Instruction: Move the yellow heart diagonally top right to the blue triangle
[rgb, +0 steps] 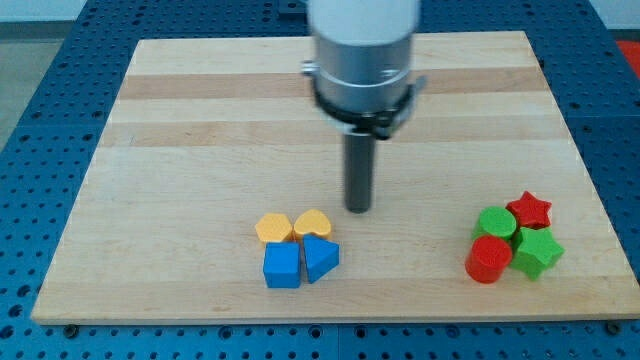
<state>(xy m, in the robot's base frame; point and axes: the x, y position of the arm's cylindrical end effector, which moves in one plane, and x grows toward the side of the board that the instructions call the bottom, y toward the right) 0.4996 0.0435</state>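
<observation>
The yellow heart (313, 224) lies low on the wooden board (200, 130), touching the top of the blue triangle (321, 259). A yellow hexagon-like block (273, 229) sits at its left, and a blue cube (282, 267) sits left of the triangle. These blocks form one tight cluster. My tip (359, 208) stands on the board just up and to the right of the yellow heart, a small gap apart from it.
A second cluster lies at the view's lower right: a red star (530, 210), a green block (496, 222), a red cylinder (489, 260) and a green star (539, 252). The board's bottom edge runs close below both clusters.
</observation>
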